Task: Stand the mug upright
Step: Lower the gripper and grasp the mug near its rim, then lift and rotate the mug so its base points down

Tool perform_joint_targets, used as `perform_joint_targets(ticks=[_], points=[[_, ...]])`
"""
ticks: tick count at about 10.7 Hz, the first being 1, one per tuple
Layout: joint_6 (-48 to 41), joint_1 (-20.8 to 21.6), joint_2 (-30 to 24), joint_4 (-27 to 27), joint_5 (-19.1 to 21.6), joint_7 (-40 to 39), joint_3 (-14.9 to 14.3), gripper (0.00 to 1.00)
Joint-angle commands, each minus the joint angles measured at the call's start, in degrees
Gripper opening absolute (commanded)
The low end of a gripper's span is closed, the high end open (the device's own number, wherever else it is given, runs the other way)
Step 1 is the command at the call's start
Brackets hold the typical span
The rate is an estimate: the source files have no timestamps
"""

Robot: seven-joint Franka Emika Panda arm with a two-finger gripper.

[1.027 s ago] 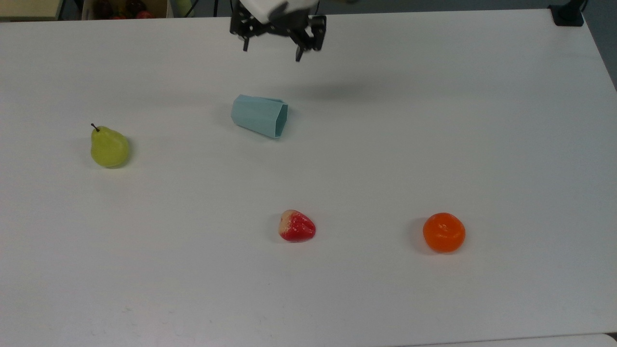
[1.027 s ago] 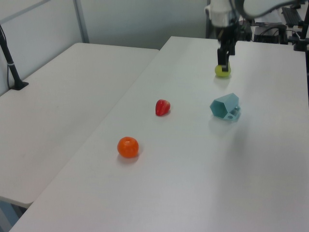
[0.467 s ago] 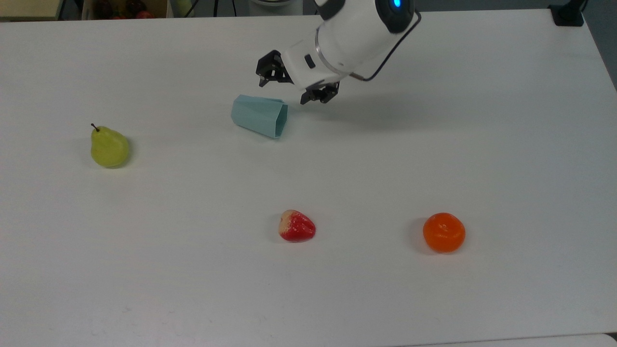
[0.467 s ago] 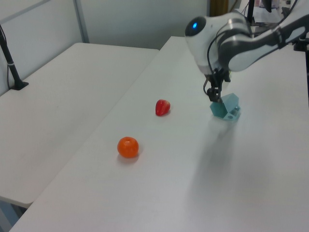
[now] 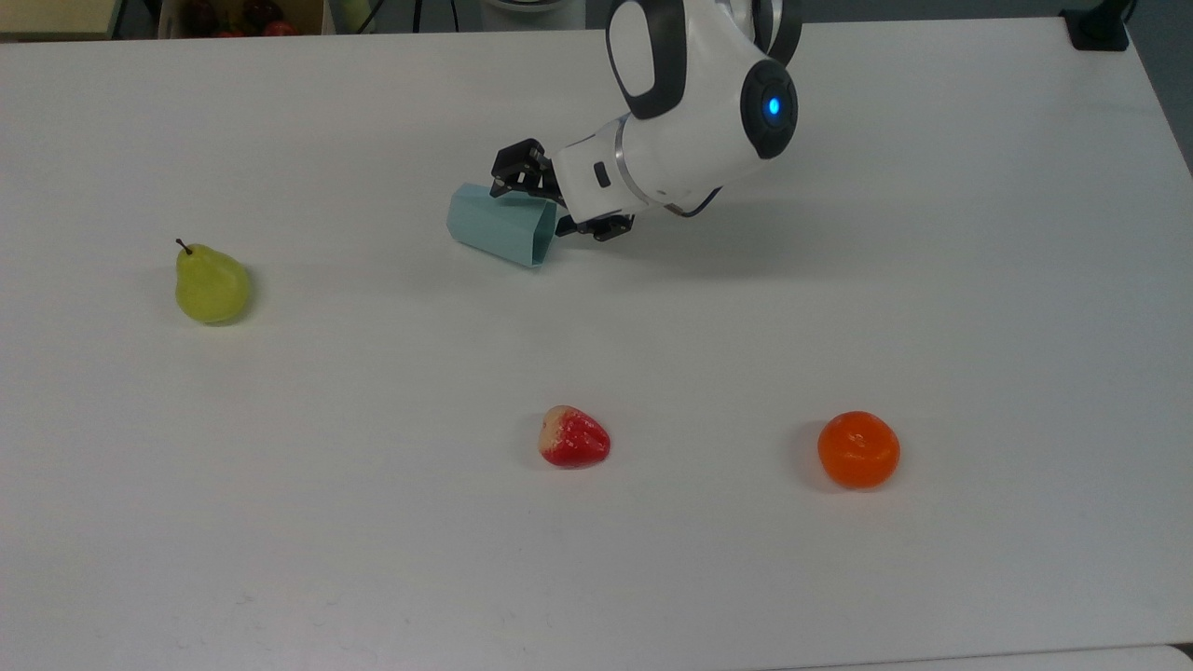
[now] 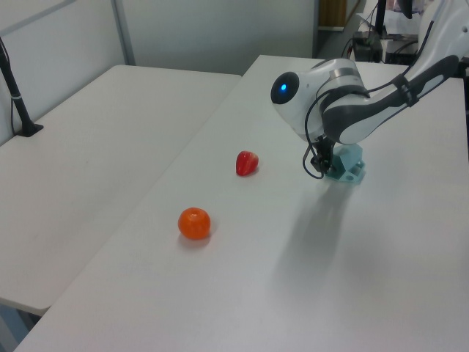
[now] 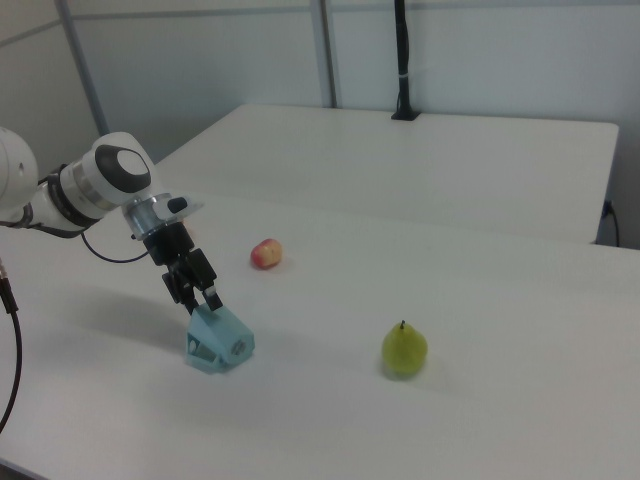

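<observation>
The mug (image 5: 499,224) is a pale blue-teal faceted cup lying on its side on the white table (image 5: 652,354), with its open mouth toward the top view's right. It also shows in the left view (image 6: 351,160) and in the right view (image 7: 222,343). My gripper (image 5: 559,202) is low at the mug's open end and is open. One black finger (image 5: 514,175) sits just behind the rim and the other is at the mouth's right side. In the right view my gripper (image 7: 198,292) points down onto the mug's upper edge. In the left view my gripper (image 6: 321,163) is close beside the mug.
A yellow-green pear (image 5: 212,285) lies at the top view's left. A red-and-cream strawberry (image 5: 573,438) and an orange (image 5: 858,450) lie toward the near edge. The white arm (image 5: 694,121) reaches over the table from the far side.
The arm has swung down from above the far edge to the mug's open end, and the open fingers have closed in on the rim. The mug and fruit have not moved.
</observation>
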Motion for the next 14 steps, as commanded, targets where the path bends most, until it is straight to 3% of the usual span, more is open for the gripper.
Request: perform_joint_targets(ticks=[1, 2, 7, 10, 14], points=[[-0.8, -1.0, -0.1, 0.4, -0.8, 0.7, -0.2, 0.57], [-2.6, -1.1, -0.1, 0.3, -0.7, 0.2, -0.2, 0.43], [-9.3, -2.0, -1.0, 0.8, -0.5, -9.9, -0.5, 0.24], [-12.9, -2.3, -2.4, 1.1, 0.0, -17.6, -0.6, 0.01], [-13.0, -2.4, -4.7, 1.1, 0.4, -22.5, -0.7, 0.0]])
